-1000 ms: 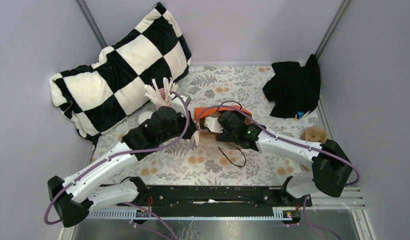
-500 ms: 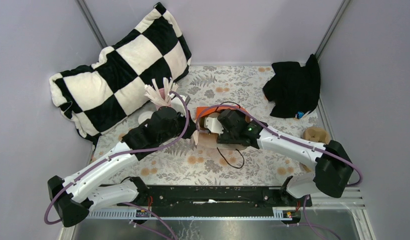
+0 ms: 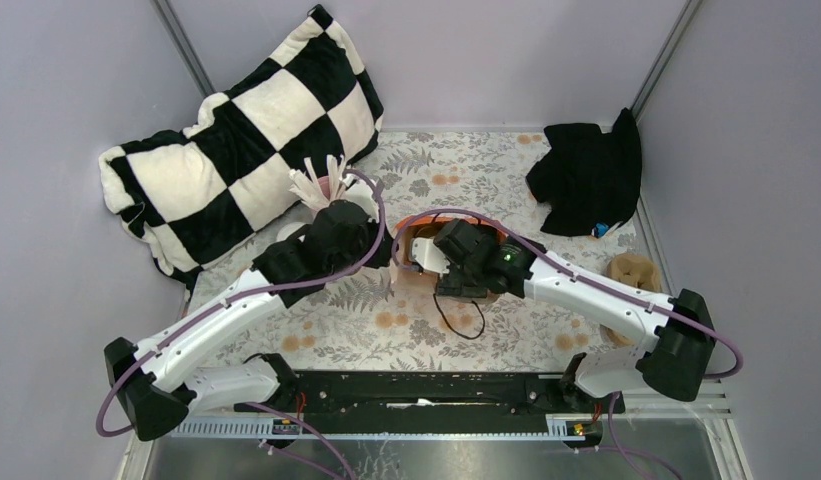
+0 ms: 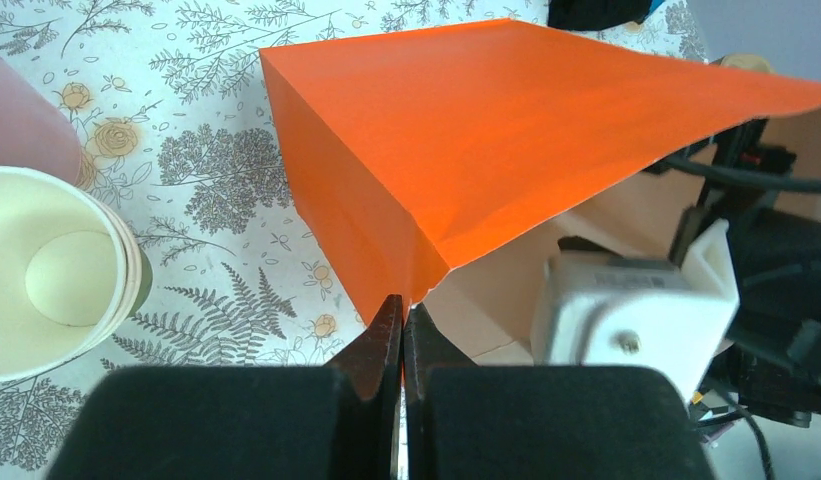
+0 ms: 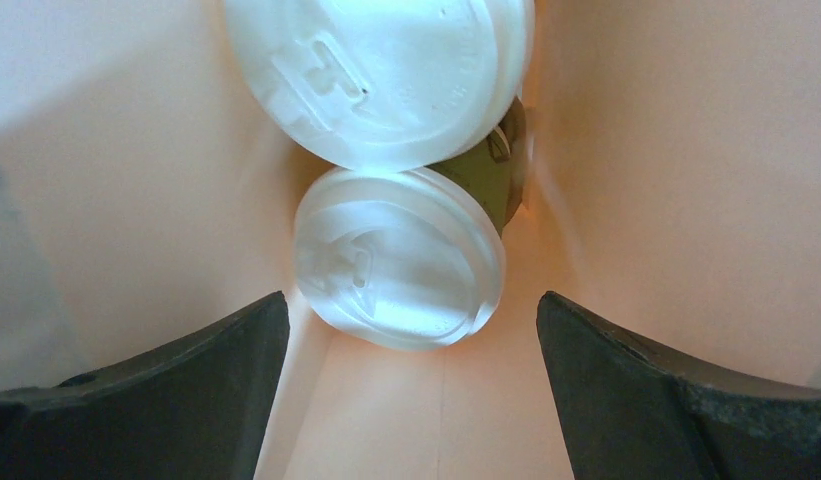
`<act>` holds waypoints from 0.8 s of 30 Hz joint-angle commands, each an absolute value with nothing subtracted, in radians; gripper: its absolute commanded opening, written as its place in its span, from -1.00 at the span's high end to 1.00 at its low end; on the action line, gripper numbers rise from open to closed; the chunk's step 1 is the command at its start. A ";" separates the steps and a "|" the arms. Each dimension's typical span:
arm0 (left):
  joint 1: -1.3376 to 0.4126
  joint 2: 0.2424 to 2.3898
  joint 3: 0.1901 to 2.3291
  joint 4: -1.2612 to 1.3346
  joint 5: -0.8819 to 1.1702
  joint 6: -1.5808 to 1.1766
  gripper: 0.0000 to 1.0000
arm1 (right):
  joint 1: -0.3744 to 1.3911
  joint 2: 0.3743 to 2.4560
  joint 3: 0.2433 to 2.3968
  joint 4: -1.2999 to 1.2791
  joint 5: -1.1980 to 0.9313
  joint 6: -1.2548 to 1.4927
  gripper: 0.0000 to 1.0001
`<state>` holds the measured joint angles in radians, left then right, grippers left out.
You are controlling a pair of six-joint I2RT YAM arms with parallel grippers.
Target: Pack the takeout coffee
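Note:
An orange paper bag (image 4: 486,140) lies on the flowered table, its mouth toward the arms; in the top view (image 3: 456,222) the arms mostly cover it. My left gripper (image 4: 403,312) is shut on the bag's near edge. My right gripper (image 5: 411,330) is open and empty, reaching into the bag. Inside lie two green cups with white lids: the farther lid (image 5: 398,258) shows between my fingers (image 5: 186,380), the nearer lid (image 5: 381,70) above it in the view. A strip of green cup wall (image 5: 491,175) shows between them.
A stack of lidless green cups with beige insides (image 4: 61,275) stands left of the bag. A pink cup of white sticks (image 3: 321,185) is behind it. A checkered pillow (image 3: 246,130) is back left, black cloth (image 3: 586,175) back right, a brown holder (image 3: 631,268) at right.
The right arm has risen a little and shifted slightly toward the front. The left arm has shifted slightly back and right, still holding the bag's edge.

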<state>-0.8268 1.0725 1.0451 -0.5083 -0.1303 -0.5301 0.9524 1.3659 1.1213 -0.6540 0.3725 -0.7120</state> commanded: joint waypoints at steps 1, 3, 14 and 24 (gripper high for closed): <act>-0.830 1.099 1.122 -0.535 -0.165 -0.576 1.00 | 0.999 1.331 1.200 -0.750 0.376 -0.629 -0.99; -0.830 1.110 1.134 -0.540 -0.156 -0.587 1.00 | 1.017 1.332 1.221 -0.774 0.380 -0.598 -0.99; -0.830 1.160 1.197 -0.594 -0.143 -0.624 1.00 | 1.067 1.323 1.392 -0.953 0.296 -0.388 -0.99; -0.830 1.215 1.320 -0.712 -0.136 -0.679 1.00 | 1.076 1.263 1.564 -0.936 0.204 -0.175 -0.99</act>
<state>-0.8268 1.1889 1.2198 -0.6712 -0.1356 -0.6411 1.0672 1.3109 1.4521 -0.9588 0.2440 -0.3050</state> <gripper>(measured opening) 0.005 0.994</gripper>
